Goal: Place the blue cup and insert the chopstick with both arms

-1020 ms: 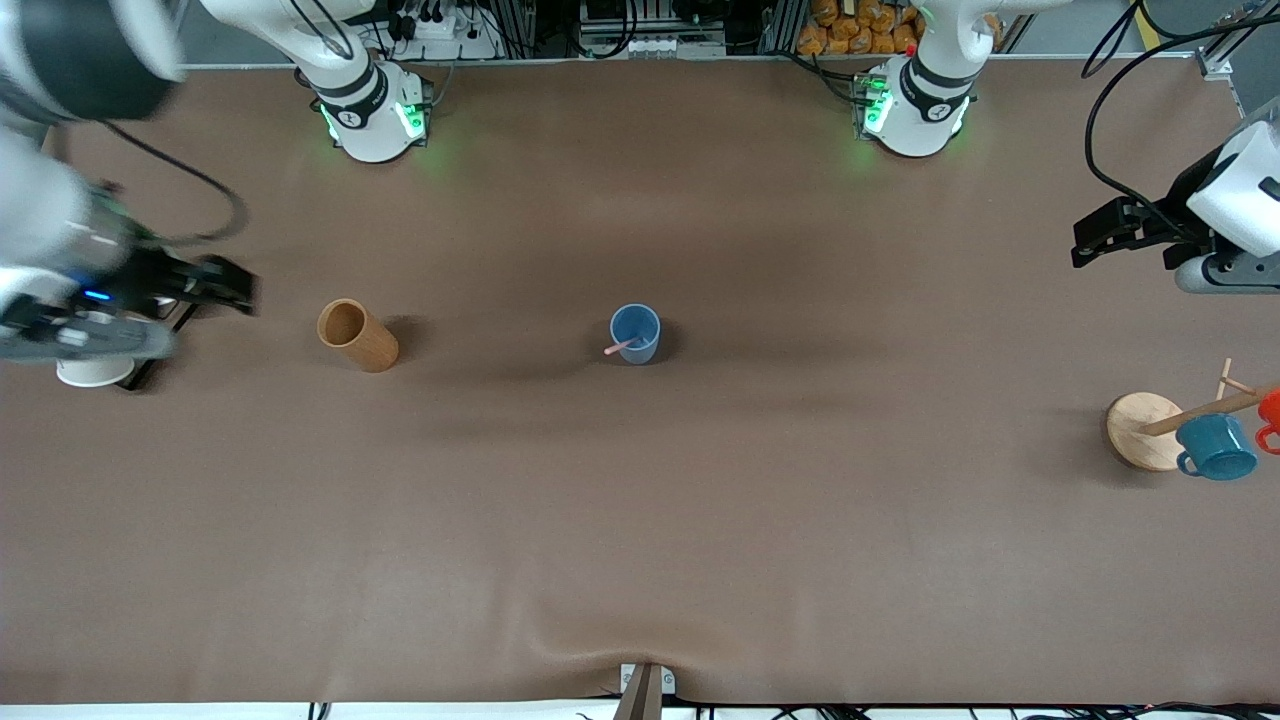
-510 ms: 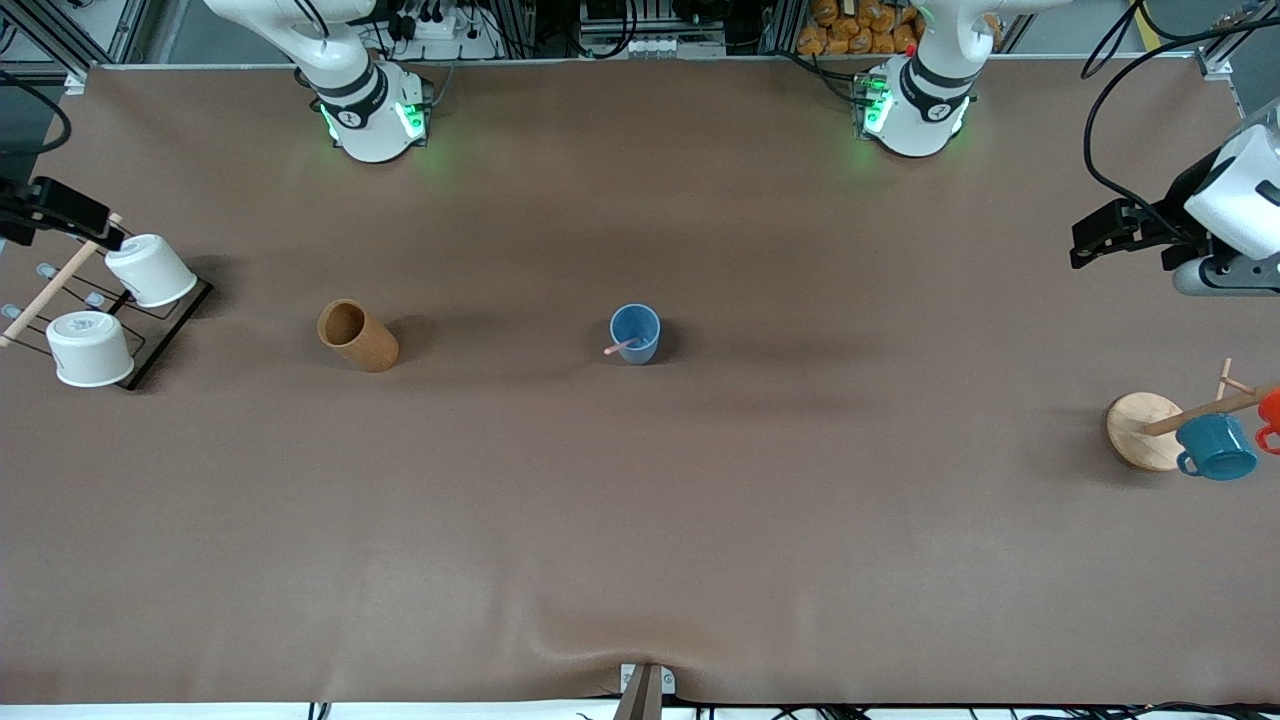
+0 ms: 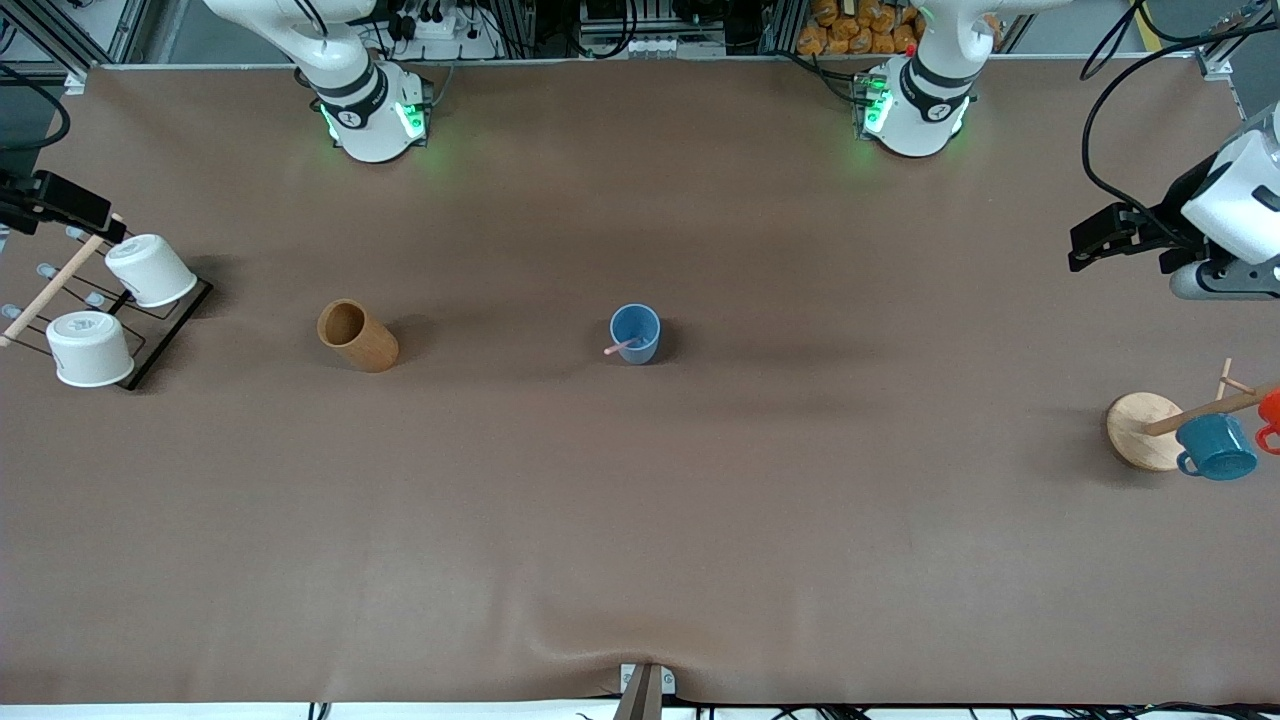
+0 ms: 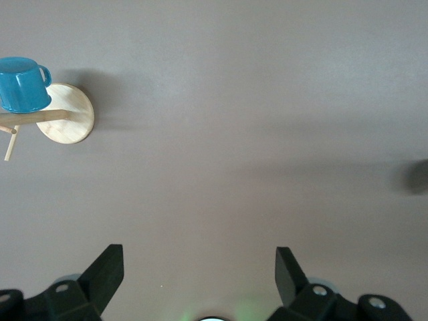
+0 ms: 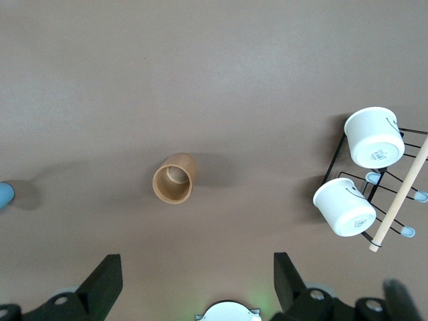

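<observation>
Two white jointed arms stand at a brown-covered table point(image 3: 700, 520), both drawn back high toward their own ends. The small light-blue handleless cup point(image 3: 635, 333) stands upright near the middle of the table, and the thin pale-pink chopstick point(image 3: 620, 347) leans inside it, its upper end poking over the rim on the side toward the right arm's end. Nothing grips either one.

The left gripper point(image 4: 199, 273) hangs over bare table at the left arm's end, its black fingers point(image 4: 107, 267) spread wide apart with nothing between them. Nearer to the front camera than that gripper stands a round light-wood rack base point(image 3: 1140, 430) with a slanted dowel carrying a dark teal handled mug point(image 3: 1215, 446); an orange-red mug point(image 3: 1270, 412) shows at the frame edge beside it.

The right gripper point(image 5: 198, 275) hangs over the right arm's end, fingers point(image 5: 107, 277) likewise wide apart and empty. A brown wooden cup point(image 3: 357, 335) stands between the blue cup and a black wire rack point(image 3: 160, 335), which holds two white cups point(image 3: 150, 270) and a pale wooden dowel point(image 3: 55, 290).
</observation>
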Tool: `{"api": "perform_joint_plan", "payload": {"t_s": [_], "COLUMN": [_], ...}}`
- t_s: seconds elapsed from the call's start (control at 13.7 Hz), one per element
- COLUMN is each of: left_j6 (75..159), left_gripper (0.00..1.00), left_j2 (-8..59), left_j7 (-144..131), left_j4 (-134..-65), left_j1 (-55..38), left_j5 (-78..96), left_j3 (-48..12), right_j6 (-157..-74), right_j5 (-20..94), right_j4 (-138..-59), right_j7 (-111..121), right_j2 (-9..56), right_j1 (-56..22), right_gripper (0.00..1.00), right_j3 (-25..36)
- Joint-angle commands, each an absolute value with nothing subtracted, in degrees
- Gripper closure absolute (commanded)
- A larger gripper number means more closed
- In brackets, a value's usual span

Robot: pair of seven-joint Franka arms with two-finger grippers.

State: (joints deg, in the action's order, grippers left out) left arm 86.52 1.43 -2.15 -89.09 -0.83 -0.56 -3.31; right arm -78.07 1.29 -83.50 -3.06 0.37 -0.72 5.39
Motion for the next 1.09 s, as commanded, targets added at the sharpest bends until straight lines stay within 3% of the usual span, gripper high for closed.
{"api": "perform_joint_plan", "payload": {"t_s": [0.0,1.02], "left_j6": [87.62,87.45], "left_gripper": [0.0,0.0], "left_j2": [0.79,-0.35], "left_j7": [-2.63,-5.1], "left_j4": [-89.38,-85.87], "left_j1": [-0.79,-0.35], "left_j5": [0.62,1.67], "left_j3": [-3.08,-2.64], "right_j6": [-77.87,-78.22], "right_j5": [1.32,0.44], "right_j4": [-83.5,-82.88], "right_j7": [-4.13,-4.22], "right_j2": [-0.62,-0.26], "right_j1": [-0.7,-0.53], "right_gripper": [0.0,0.0], "right_j3": [5.27,5.36]}}
